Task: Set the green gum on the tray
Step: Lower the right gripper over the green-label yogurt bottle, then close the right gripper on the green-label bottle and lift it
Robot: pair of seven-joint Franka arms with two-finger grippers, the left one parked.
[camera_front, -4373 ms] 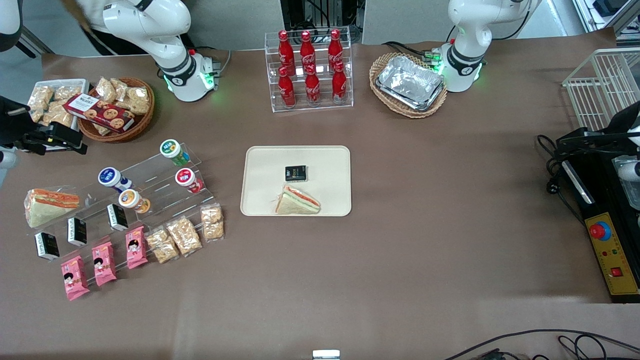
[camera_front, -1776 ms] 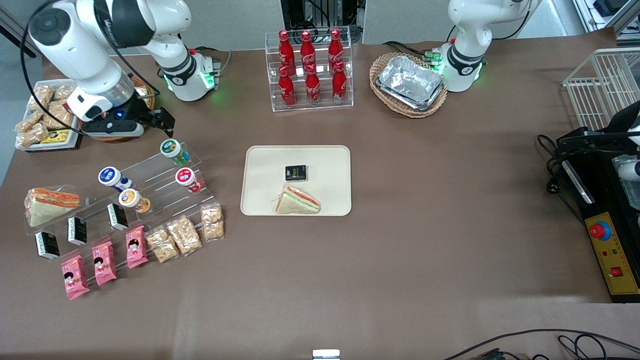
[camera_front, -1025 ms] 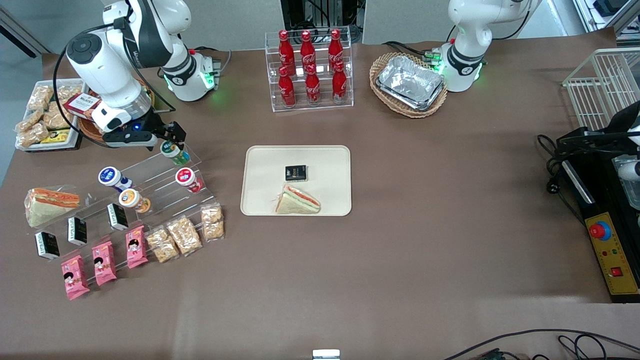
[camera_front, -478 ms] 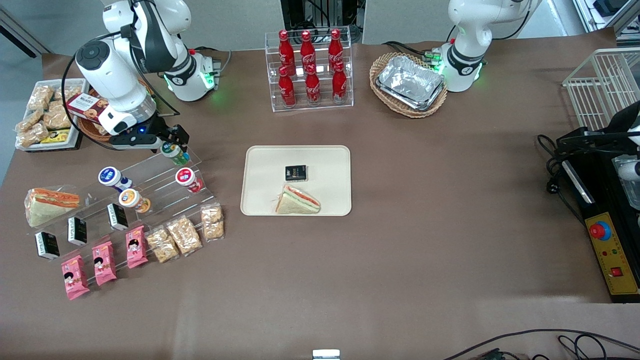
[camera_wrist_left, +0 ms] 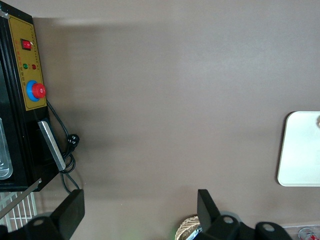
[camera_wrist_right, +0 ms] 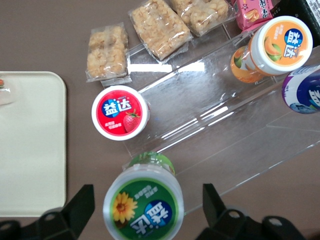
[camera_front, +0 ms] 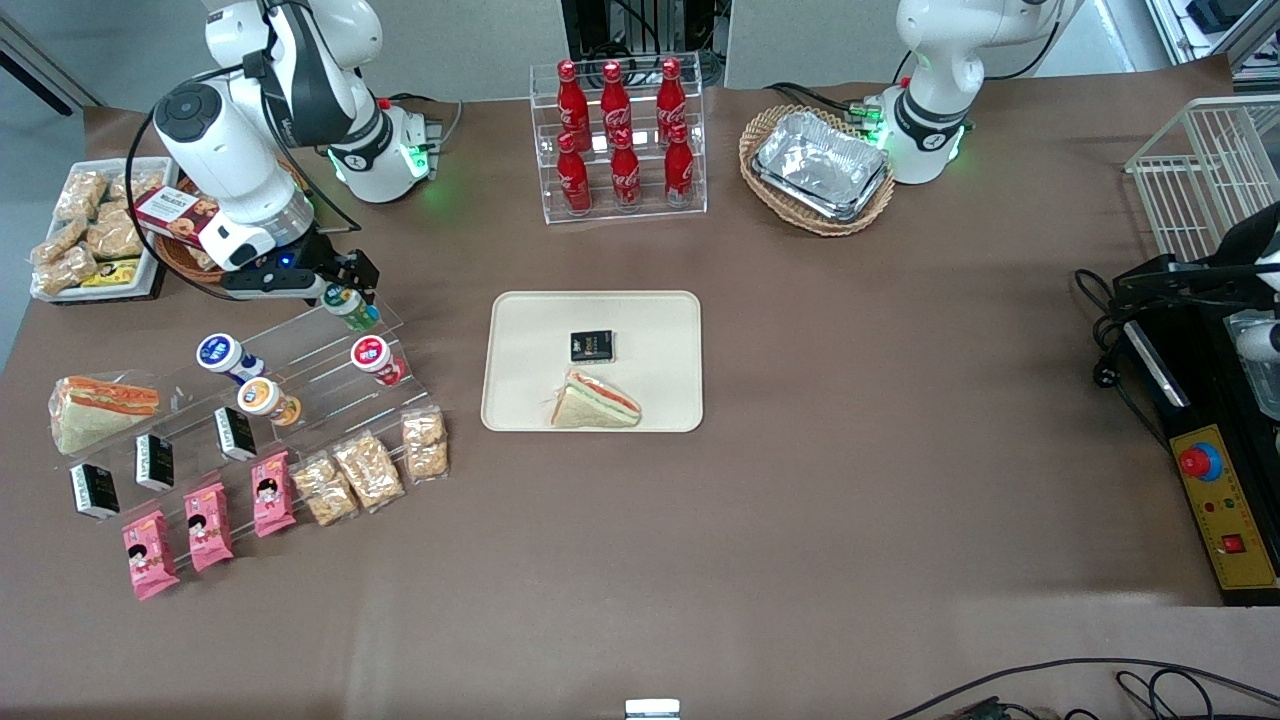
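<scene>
The green gum (camera_front: 349, 303) stands on the highest step of a clear acrylic stand (camera_front: 300, 350). Its white lid with the green flower label (camera_wrist_right: 143, 206) faces the right wrist camera. My gripper (camera_front: 346, 288) hangs just over it and is open. One finger (camera_wrist_right: 80, 202) is on each side of the lid, each with a gap to it. The beige tray (camera_front: 655, 335) lies mid-table, toward the parked arm from the stand, and its rounded corner (camera_wrist_right: 30, 150) shows in the right wrist view. The tray's edge (camera_wrist_left: 300, 150) also shows in the left wrist view.
Red-labelled (camera_wrist_right: 120, 112), orange (camera_wrist_right: 274, 47) and blue (camera_wrist_right: 304, 90) bottles share the stand, the first two one step nearer the front camera. Snack packs (camera_front: 368, 470) lie at its foot. A sandwich (camera_front: 595, 402) and a black packet (camera_front: 591, 346) lie on the tray. A cola rack (camera_front: 618, 140) stands farther back.
The right arm swung in from the working arm's end of the table and came over the green gum. In the last half second it hardly moved.
</scene>
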